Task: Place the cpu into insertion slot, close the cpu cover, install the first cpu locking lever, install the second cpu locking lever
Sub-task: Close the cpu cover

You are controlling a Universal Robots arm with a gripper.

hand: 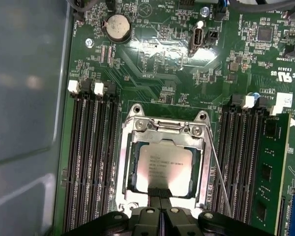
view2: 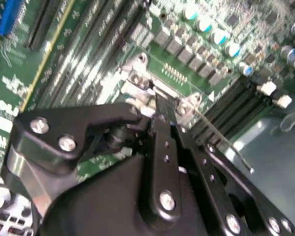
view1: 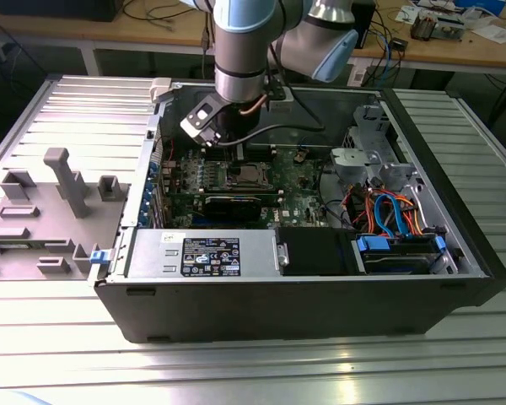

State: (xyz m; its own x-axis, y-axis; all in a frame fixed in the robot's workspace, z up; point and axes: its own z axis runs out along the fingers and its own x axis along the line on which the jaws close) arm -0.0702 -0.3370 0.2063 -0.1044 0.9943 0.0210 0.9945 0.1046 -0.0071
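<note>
- claw (hand: 161,194) pinched fully together, nothing seen between its fingers, tips over the cpu's (hand: 164,167) edge.
- cpu sits in the insertion slot (hand: 132,169), with the cpu cover (hand: 162,127) lying flat around it.
- thin wire lever (hand: 220,177) slants just beside the socket.

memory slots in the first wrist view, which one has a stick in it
The slot farthest from the cpu on the wire lever side: a green memory module stands in it. The other long black slots are empty.
</note>
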